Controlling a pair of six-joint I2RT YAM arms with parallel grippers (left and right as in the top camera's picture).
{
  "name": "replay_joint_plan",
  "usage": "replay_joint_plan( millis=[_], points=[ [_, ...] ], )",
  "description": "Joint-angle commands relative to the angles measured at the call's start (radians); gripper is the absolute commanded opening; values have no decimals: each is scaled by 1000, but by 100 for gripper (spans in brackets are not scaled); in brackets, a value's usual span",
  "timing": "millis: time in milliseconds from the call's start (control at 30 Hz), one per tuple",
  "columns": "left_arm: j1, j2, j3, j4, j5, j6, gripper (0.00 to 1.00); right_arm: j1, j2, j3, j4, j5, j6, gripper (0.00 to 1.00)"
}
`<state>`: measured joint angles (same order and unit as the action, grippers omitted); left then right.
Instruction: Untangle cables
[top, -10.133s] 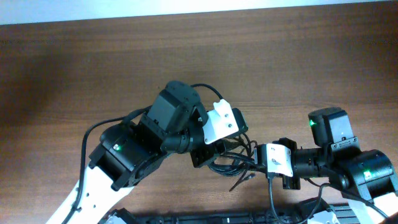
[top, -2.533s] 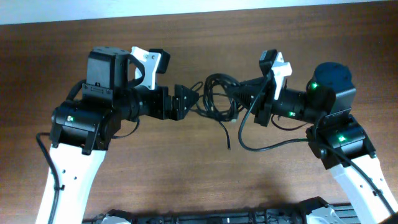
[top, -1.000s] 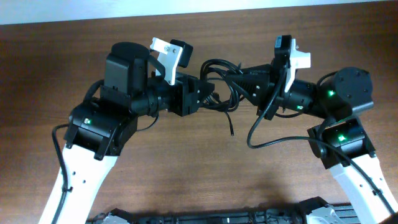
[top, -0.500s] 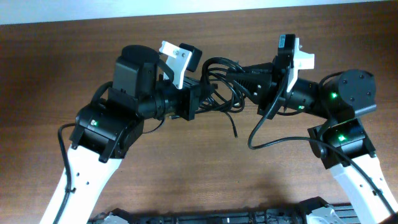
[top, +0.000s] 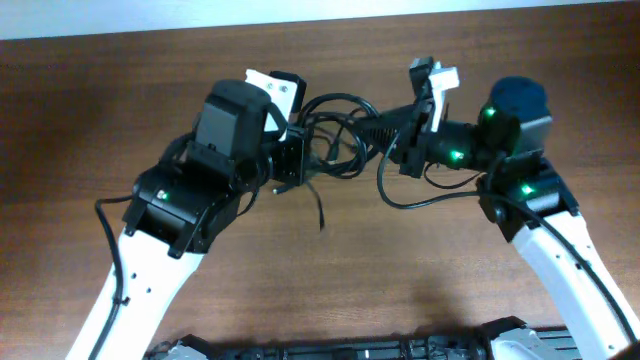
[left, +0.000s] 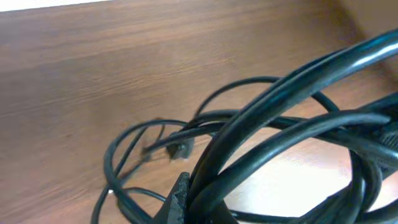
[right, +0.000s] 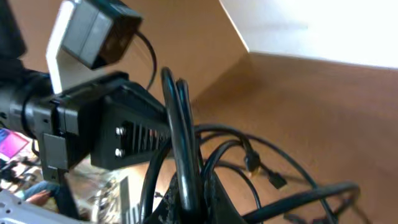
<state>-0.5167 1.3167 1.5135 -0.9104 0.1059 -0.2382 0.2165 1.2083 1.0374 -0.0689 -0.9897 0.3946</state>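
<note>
Over the middle of the worktop (top: 450, 280), the left arm (top: 200, 190) bends inward and points rightward, its jaws clamped together on the tangled cables (top: 335, 140), whose far side the leftward-reaching right arm (top: 500, 130) pinches in closed jaws.

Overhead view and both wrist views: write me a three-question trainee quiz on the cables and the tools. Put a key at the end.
1. Which tool is shut on the cables?
A. only the left tool
B. only the right tool
C. both
2. True or false: the cables lie loose with neither tool touching them.
3. Fill in: in the overhead view, one loose cable end trails from the tangle toward the ____ edge of the picture.

Key: 1 C; 2 false; 3 bottom.
</note>
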Motion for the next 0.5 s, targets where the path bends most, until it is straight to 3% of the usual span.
replay_joint_plan(
  millis=[0,200,367,467],
  points=[
    [20,-8,6,-3,-201,121,0,-27,17,5,-40,6,-5,99],
    [20,-8,6,-3,-201,418,0,-27,18,5,-125,6,-25,99],
    [20,-8,6,-2,-196,434,0,-27,18,5,-205,-102,-51,99],
    [20,-8,5,6,-201,351,0,-27,18,5,-204,-275,-116,99]
  ],
)
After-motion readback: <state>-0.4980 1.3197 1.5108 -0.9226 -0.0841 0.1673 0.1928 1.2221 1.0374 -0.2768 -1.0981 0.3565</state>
